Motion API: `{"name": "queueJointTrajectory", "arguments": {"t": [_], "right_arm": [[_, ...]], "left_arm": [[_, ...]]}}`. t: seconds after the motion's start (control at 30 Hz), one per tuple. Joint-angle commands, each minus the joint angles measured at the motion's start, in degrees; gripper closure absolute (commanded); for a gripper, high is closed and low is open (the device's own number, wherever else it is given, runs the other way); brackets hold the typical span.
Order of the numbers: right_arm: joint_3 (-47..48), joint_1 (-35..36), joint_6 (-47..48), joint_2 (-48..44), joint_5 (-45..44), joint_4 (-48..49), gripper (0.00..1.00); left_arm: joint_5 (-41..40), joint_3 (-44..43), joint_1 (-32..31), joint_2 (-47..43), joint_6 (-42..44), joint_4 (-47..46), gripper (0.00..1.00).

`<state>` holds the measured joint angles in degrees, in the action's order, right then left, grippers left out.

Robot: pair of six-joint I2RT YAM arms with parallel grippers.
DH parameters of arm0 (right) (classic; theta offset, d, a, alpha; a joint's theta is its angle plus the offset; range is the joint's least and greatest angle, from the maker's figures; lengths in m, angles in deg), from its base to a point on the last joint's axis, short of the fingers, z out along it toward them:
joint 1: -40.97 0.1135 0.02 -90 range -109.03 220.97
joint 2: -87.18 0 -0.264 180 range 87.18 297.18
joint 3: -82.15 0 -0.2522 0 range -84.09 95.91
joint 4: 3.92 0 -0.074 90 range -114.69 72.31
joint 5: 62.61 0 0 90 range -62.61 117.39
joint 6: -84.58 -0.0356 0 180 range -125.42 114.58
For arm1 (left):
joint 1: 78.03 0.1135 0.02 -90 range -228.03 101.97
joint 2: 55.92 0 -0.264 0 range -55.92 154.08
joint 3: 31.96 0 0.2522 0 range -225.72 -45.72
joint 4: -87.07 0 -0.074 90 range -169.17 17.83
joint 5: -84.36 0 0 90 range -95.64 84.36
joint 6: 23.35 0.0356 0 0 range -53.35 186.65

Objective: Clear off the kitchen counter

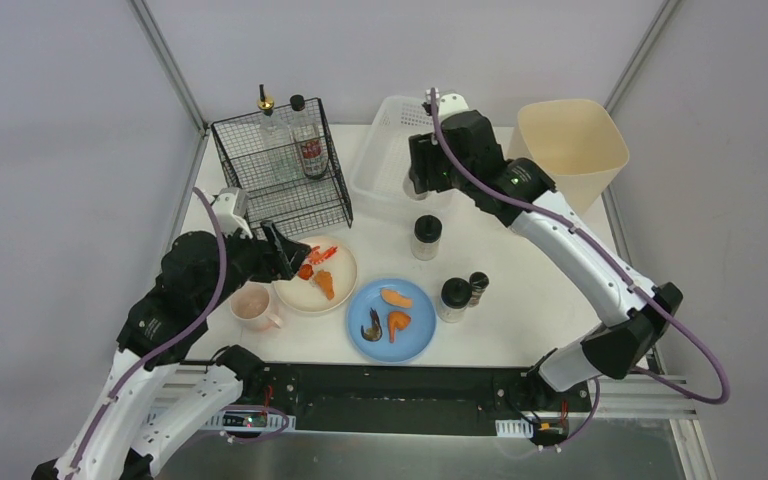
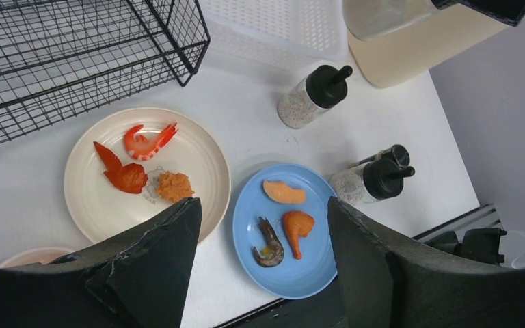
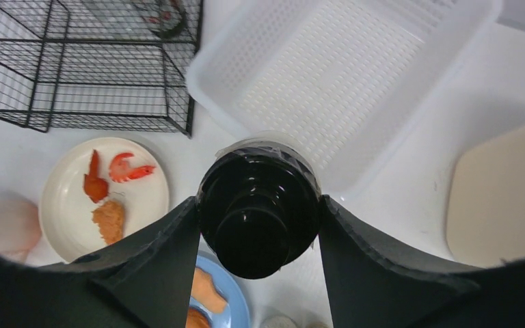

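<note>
Kitchen counter (image 1: 520, 310) was seen as the white tabletop filling the middle of the top view, running from the arm bases at the bottom edge up to the back wall. It was cluttered.

Right gripper (image 3: 258, 201) was clamped on a black-capped bottle (image 3: 256, 236), with a finger pressed on each side of the cap. The bottle was held up off the counter, over the near rim of the white perforated basket (image 1: 388, 150) at upper centre of the top view. A beige bin (image 1: 570, 145) was noted just right of the basket.

Left gripper (image 1: 283, 252) was spread wide with nothing between the fingers. It was held above the left edge of the cream plate (image 1: 348, 270), at centre left of the top view. On that plate a red shrimp (image 2: 149, 141) and two orange food pieces were seen.

A blue plate (image 1: 415, 342) with three food pieces was placed just right of the cream plate, lower centre. A pink cup (image 1: 252, 306) was set beside the cream plate, lower left.

Three more black-capped shakers were left standing on the counter: one (image 1: 426, 237) above the blue plate, two (image 1: 453, 298) (image 1: 477, 287) close together at its right.

A black wire rack (image 1: 285, 190) was seen upper left, with two glass bottles (image 1: 307, 135) standing in its back.
</note>
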<state>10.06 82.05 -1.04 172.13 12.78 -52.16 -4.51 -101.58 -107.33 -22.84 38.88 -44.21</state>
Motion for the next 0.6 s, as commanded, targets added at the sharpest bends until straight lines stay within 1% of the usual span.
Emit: {"name": "queueJointTrajectory", "arguments": {"t": [0.0,0.27,0.43,0.57], "right_arm": [[8.7,3.1,0.3,4.6,2.7,6.0,0.88],[22.2,5.0,-2.2,16.8,5.9,9.8,0.88],[32.0,5.8,-3.1,25.3,8.3,10.4,0.88],[37.4,6.6,-3.1,30.5,9.8,12.4,0.88]], "left_arm": [[-2.8,-2.7,-0.4,-1.7,1.7,3.2,0.31],[-2.9,-1.5,-0.4,-5.2,4.1,4.8,0.3],[-2.1,-0.1,-0.4,-7.1,5.2,5.7,0.3],[-3.0,0.2,-0.4,-9.0,5.5,6.5,0.3]]}}
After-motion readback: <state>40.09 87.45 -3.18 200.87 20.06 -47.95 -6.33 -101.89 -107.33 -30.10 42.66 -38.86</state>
